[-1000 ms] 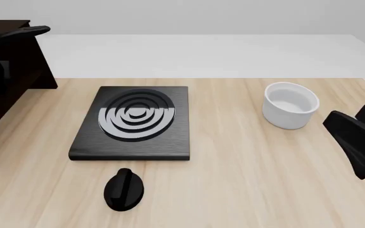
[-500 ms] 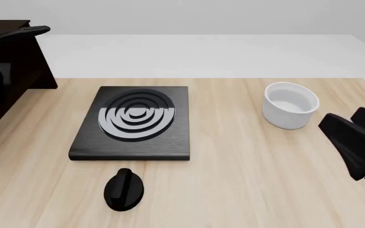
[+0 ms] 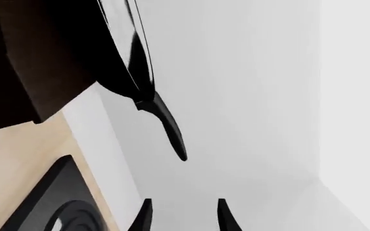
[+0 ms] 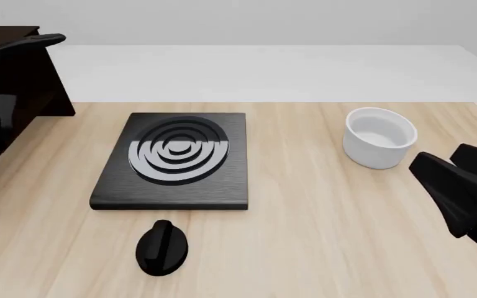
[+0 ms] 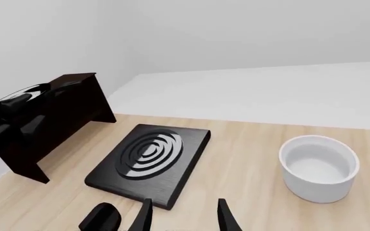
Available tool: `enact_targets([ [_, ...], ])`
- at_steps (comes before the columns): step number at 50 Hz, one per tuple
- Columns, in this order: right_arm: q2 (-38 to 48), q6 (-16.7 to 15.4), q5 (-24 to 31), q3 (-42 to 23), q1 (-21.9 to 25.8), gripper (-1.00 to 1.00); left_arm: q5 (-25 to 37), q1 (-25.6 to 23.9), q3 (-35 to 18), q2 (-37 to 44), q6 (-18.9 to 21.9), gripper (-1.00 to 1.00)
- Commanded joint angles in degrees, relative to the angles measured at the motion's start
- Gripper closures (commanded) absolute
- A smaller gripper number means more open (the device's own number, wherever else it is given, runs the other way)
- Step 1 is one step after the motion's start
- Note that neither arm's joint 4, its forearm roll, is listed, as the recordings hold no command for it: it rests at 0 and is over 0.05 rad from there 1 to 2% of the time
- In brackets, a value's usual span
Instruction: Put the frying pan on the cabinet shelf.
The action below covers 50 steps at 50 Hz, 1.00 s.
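Front view: frying pan [image 4: 31, 41] is sitting on top of the dark cabinet shelf [image 4: 7, 31] at far left, handle poking right; stove plate [image 4: 172, 160], knob [image 4: 162, 247] and white pot [image 4: 379, 137] are lying on the worktop [image 4: 322, 236]. Left wrist view: left gripper [image 3: 181, 216] is hanging released, apart from the handle. Right wrist view: right gripper [image 5: 181, 216] is hanging released above the worktop.

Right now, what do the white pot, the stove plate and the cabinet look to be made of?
The white pot looks like glazed ceramic: smooth, plain white, thick rim, though a render leaves that open. The stove plate looks like matte black wood or stone with faint grain, inlaid with flat grey rings. The cabinet looks like very dark stained wood with a dull finish.
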Motion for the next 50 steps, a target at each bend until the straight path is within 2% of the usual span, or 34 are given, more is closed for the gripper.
enact_targets([
  [1,-0.2,0.2,0.2,-0.1,-0.2,-1.0,7.8,-1.3,1.8,-8.8,4.3,-1.0],
  [5,-0.3,0.2,0.2,0.0,-0.3,-1.0,15.3,-1.5,0.0,-13.2,9.1,-1.0],
  [6,-0.2,0.1,0.3,-0.1,-0.3,-1.0,16.4,-0.1,-1.2,-13.9,11.1,-1.0],
  [8,-0.2,0.2,0.1,0.1,-0.2,-1.0,21.1,-2.3,-2.0,-15.9,13.7,-1.0],
  [15,-0.3,0.0,-0.2,0.6,-0.2,-1.0,28.7,-3.0,-5.3,-19.9,21.2,-1.0],
  [19,-0.2,-0.1,0.1,0.3,-0.2,-1.0,34.5,-3.1,-8.6,-22.0,29.2,-1.0],
  [22,-0.5,-0.1,0.4,0.2,-0.3,-1.0,37.1,-3.2,-9.8,-23.2,33.0,-1.0],
  [27,-0.6,-0.4,0.7,0.2,-0.5,-1.0,39.4,-3.8,-10.5,-24.4,36.3,-1.0],
  [29,-0.6,-0.4,0.7,0.1,-0.5,-1.0,40.8,-5.6,-11.1,-25.9,40.2,-1.0],
  [31,-0.5,-0.4,0.4,0.4,-0.4,-1.0,41.5,-6.5,-10.8,-24.9,41.2,-1.0],
  [33,-0.6,-0.5,0.6,0.2,-0.4,-1.0,42.1,-4.9,-12.1,-24.2,46.4,-1.0],
  [40,0.0,-1.5,0.6,0.1,-0.4,-1.0,44.3,-3.5,-13.6,-24.0,57.6,-1.0],
  [45,0.1,-3.3,0.7,0.2,-0.6,-1.0,44.9,-4.3,-12.7,-24.7,60.6,-1.0],
  [50,-0.1,-3.4,0.8,0.3,-0.9,-1.0,45.2,-3.9,-11.5,-26.1,64.9,-1.0],
])
